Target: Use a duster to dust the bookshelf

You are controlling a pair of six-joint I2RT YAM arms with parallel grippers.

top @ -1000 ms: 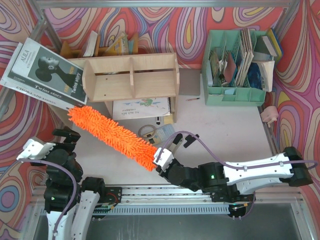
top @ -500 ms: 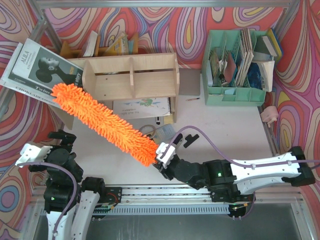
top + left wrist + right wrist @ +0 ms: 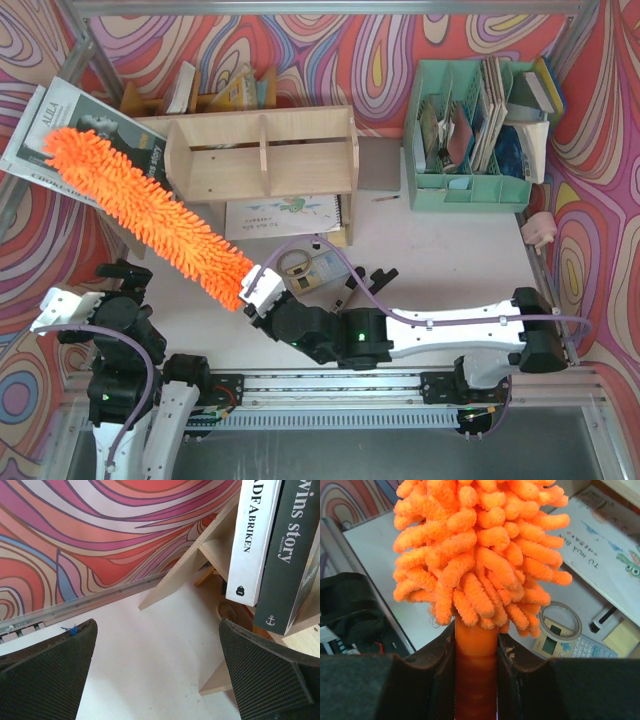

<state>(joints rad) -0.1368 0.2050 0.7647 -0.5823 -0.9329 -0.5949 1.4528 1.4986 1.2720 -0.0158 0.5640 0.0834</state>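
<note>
The plywood bookshelf [image 3: 262, 155] stands at the back centre-left, its two compartments facing the arms. My right gripper [image 3: 256, 293] is shut on the orange handle of the fluffy orange duster [image 3: 140, 205]. The duster slants up and left, its tip over the magazines left of the shelf. In the right wrist view the handle [image 3: 476, 645] sits clamped between the fingers under the fluffy head [image 3: 480, 550]. My left gripper [image 3: 125, 283] is open and empty at the near left. In its wrist view, fingertips [image 3: 260, 675] frame bare table and a shelf leg [image 3: 172, 577].
Magazines [image 3: 85, 140] lie left of the shelf. A notebook [image 3: 285, 215], tape roll [image 3: 293, 264] and calculator [image 3: 325, 268] lie under and before the shelf. A mint-green organiser [image 3: 470, 135] with books stands back right. Books [image 3: 265, 545] show in the left wrist view.
My right arm has swung left with the duster, carrying its tip from the shelf's lower left corner up and over the magazines. My left arm has barely moved.
</note>
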